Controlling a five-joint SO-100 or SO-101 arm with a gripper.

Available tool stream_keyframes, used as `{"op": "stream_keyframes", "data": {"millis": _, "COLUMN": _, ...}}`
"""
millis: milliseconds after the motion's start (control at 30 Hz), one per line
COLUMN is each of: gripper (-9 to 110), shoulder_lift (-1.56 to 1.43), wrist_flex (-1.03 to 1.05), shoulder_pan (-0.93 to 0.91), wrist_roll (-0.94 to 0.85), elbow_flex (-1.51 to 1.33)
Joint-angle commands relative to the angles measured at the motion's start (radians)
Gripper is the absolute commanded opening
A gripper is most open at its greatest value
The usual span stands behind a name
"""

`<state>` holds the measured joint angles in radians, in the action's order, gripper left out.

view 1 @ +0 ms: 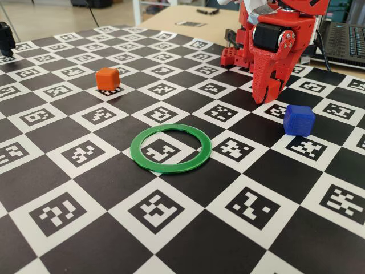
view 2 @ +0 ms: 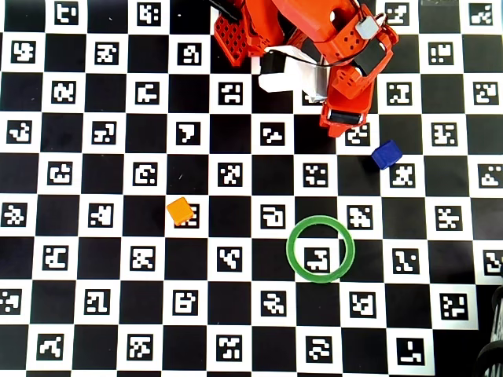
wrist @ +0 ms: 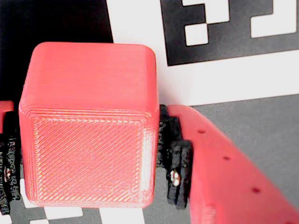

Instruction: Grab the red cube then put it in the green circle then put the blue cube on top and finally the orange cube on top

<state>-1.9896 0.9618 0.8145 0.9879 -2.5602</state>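
Observation:
The red cube (wrist: 88, 126) fills the wrist view, held between my gripper's black pads (wrist: 177, 163), which press on both its sides. My gripper (wrist: 86, 144) is shut on it, low over the checkerboard. In the fixed view my gripper (view 1: 263, 94) points down at the back right and hides the cube; in the overhead view it (view 2: 339, 118) also hides the cube. The green circle (view 1: 171, 166) (view 2: 291, 250) lies empty in front of the gripper. The blue cube (view 1: 298, 120) (view 2: 386, 154) sits just right of the gripper. The orange cube (view 1: 107, 79) (view 2: 180, 210) sits far to the left.
The red arm's base (view 2: 267, 23) stands at the board's back edge. A laptop (view 1: 348, 37) lies behind the board at the back right. A black object (view 1: 5, 37) stands at the far left edge.

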Motion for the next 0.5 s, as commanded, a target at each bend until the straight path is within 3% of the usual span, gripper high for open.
{"op": "stream_keyframes", "data": {"millis": 0, "gripper": 12, "shoulder_lift": -0.015, "wrist_flex": 0.008, "shoulder_pan": 0.002, "wrist_roll": 0.091, "elbow_flex": -0.026}}
{"op": "stream_keyframes", "data": {"millis": 467, "gripper": 12, "shoulder_lift": -0.008, "wrist_flex": 0.084, "shoulder_pan": -0.08, "wrist_roll": -0.078, "elbow_flex": 0.155}}
